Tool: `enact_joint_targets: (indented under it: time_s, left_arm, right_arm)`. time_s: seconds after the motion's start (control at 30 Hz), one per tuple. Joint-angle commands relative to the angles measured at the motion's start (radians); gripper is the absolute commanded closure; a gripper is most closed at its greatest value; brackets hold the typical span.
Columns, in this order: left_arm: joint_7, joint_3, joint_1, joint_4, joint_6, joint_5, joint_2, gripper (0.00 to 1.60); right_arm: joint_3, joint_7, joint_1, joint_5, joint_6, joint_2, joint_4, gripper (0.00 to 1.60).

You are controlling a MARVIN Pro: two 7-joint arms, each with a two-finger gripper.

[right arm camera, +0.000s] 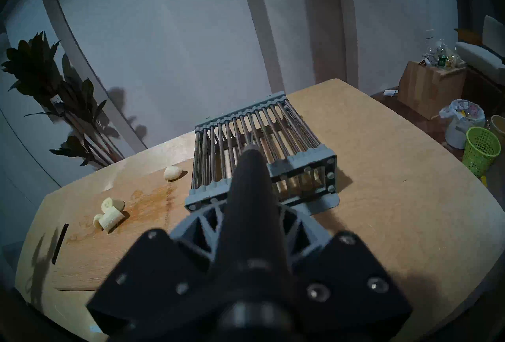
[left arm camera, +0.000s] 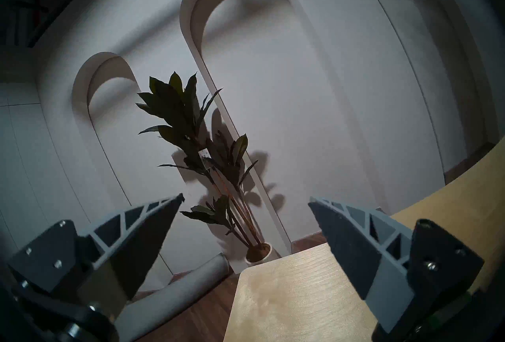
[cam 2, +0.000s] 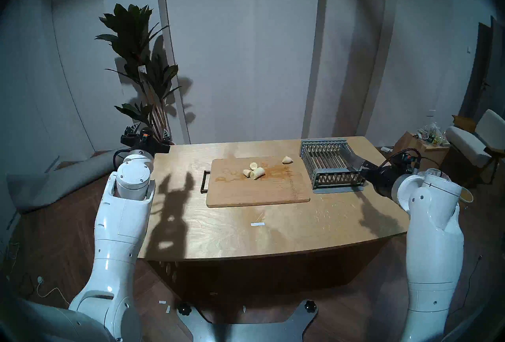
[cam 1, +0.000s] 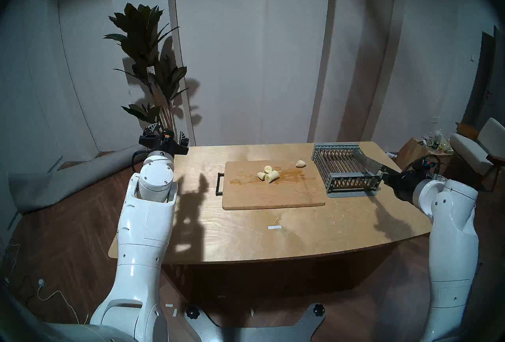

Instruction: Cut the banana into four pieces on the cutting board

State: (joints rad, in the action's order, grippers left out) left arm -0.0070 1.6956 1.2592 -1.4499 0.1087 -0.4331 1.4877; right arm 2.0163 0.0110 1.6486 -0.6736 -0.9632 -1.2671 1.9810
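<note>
Tabletop (cam 1: 246,237) lies nearest, bearing the cutting board (cam 1: 273,196); four banana pieces (cam 1: 269,175) rest on its far half. Right gripper (cam 1: 384,177) clenches a knife (cam 1: 367,165) over the rack (cam 1: 344,169). Left gripper (left arm camera: 246,200) is spread, empty, toward a plant (left arm camera: 196,141).

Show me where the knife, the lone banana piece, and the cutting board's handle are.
knife (cam 1: 369,166): head left view, on the flat of the blade above the rack.
lone banana piece (cam 1: 300,163): head left view, middle of the chunk.
cutting board's handle (cam 1: 219,183): head left view, on the black bar.
</note>
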Motion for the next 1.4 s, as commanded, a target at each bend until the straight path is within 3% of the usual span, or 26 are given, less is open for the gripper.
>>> enact_joint_targets:
  time_s: [0.0,0.43,0.97,1.37]
  left_arm:
    - [0.001,-0.003,-0.026,-0.025,-0.008,-0.001,-0.003,0.00]
    - [0.002,-0.004,-0.026,-0.025,-0.008,0.000,-0.004,0.00]
    - [0.004,-0.006,-0.026,-0.024,-0.008,0.001,-0.005,0.00]
    - [0.005,-0.007,-0.026,-0.024,-0.008,0.002,-0.006,0.00]
  right_arm:
    - [-0.032,0.008,-0.069,-0.017,0.003,0.045,-0.013,1.60]
    - [-0.059,0.033,-0.103,-0.040,0.003,0.077,-0.077,1.60]
    - [-0.125,0.014,-0.172,-0.059,0.003,0.187,-0.189,1.60]
    - [-0.188,-0.018,-0.269,-0.055,0.003,0.255,-0.358,1.60]
